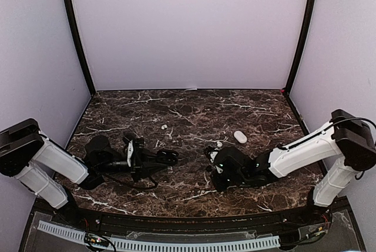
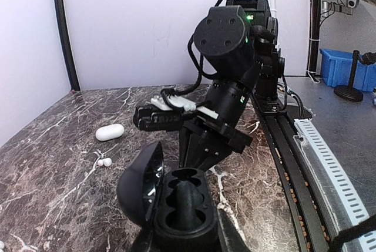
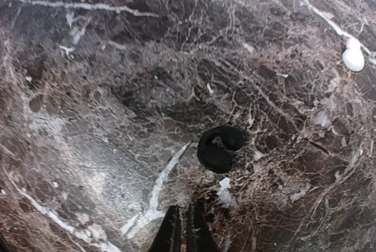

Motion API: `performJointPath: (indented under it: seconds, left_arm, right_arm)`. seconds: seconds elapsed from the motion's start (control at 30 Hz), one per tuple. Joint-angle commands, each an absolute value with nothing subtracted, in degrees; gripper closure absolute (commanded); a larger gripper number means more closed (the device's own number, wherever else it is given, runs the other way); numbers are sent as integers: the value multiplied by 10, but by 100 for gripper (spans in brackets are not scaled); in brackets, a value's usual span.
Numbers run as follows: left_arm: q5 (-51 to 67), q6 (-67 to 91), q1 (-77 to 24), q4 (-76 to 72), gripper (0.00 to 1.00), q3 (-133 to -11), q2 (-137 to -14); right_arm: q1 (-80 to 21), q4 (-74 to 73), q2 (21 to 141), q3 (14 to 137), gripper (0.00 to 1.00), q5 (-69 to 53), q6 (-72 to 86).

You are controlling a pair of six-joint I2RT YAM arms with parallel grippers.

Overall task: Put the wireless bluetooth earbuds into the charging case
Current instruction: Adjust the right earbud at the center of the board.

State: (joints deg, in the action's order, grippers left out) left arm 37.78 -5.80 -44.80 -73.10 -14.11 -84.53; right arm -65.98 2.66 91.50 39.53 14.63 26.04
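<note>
My left gripper (image 2: 185, 235) is shut on the black charging case (image 2: 183, 202), well above the table at centre left (image 1: 168, 157). The case's lid (image 2: 141, 181) stands open to the left and both sockets look empty. A black earbud (image 3: 218, 148) lies on the marble just ahead of my right gripper (image 3: 181, 231). That gripper's fingers are almost together with nothing between them. It points down at the table (image 1: 209, 159) to the right of the case. One white earbud (image 3: 353, 58) lies off to the right, close to the right gripper (image 1: 219, 144).
A shut white case (image 1: 240, 137) lies right of centre, also visible from the left wrist (image 2: 110, 132). Another white earbud (image 1: 164, 127) sits further back near the middle. The dark marble table (image 1: 194, 105) is walled in by pale panels.
</note>
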Motion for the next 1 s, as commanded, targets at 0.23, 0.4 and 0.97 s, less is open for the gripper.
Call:
performJointPath:
  seconds: [0.23, 0.4, 0.97]
  left_arm:
    - [364, -59, -450, -717, 86, -133, -825]
    - [365, -60, -449, -714, 86, -135, -827]
    - [359, -62, -450, -706, 86, -137, -830]
  right_arm:
    - [-646, 45, 998, 421, 100, 183, 297]
    - [-629, 34, 1001, 425, 100, 197, 295]
    - [-586, 25, 1011, 434, 100, 223, 280]
